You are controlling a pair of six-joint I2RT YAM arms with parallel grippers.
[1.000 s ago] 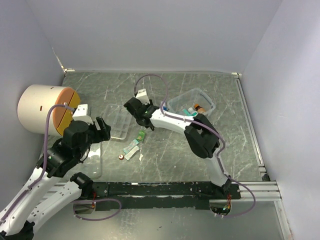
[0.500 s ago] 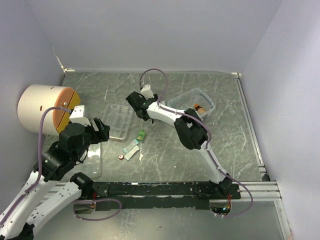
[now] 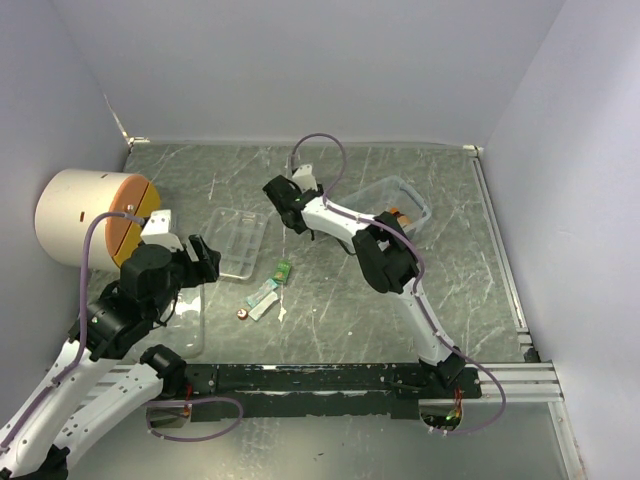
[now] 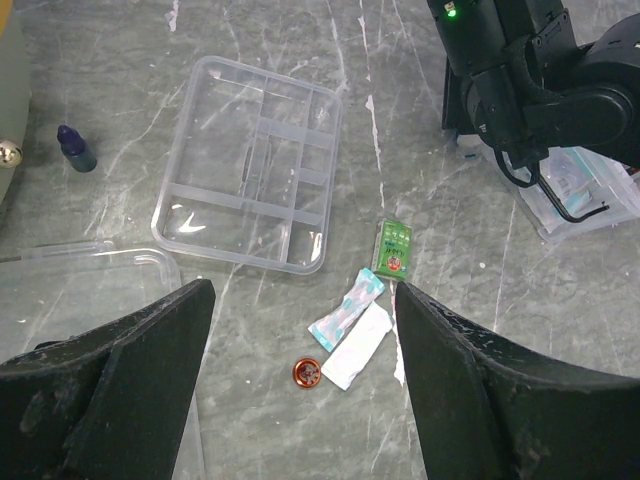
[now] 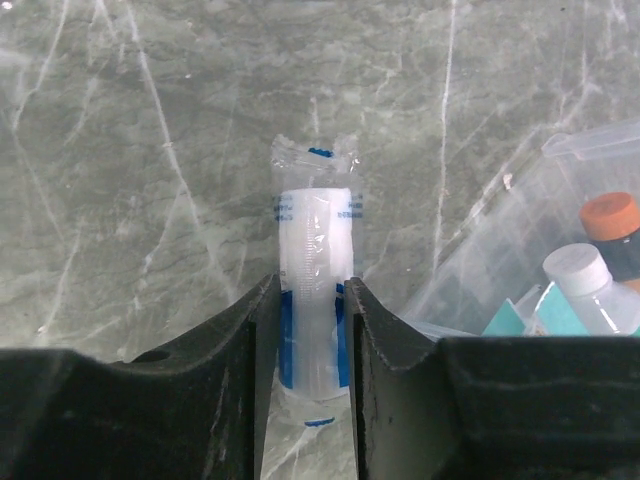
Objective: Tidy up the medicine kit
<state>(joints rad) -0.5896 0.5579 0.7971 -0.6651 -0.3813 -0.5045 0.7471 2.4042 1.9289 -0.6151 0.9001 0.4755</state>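
Observation:
My right gripper [image 5: 312, 300] is closing on a clear syringe in a blue-and-white wrapper [image 5: 315, 235], lying on the table left of the clear bin [image 5: 500, 250]. In the top view this gripper [image 3: 284, 196] is to the right of the divided clear tray [image 3: 237, 243]. My left gripper [image 4: 300, 300] is open and empty, hovering above a teal sachet [image 4: 347, 308], a white sachet [image 4: 358, 345] and a small red tin [image 4: 307, 372]. A green packet [image 4: 396, 248] lies beside the tray [image 4: 250, 190].
The bin [image 3: 372, 195] holds an orange-capped bottle [image 5: 612, 218], a white-capped bottle [image 5: 585, 280] and a teal box [image 5: 520, 315]. A blue dropper bottle [image 4: 75, 148] stands left of the tray. A clear lid [image 4: 60, 290] lies near left. A large cream-and-orange cylinder [image 3: 90, 215] stands at left.
My right gripper has moved back and to the right to the wrapped syringe, away from the tray and closer to the bin. The left arm has hardly moved.

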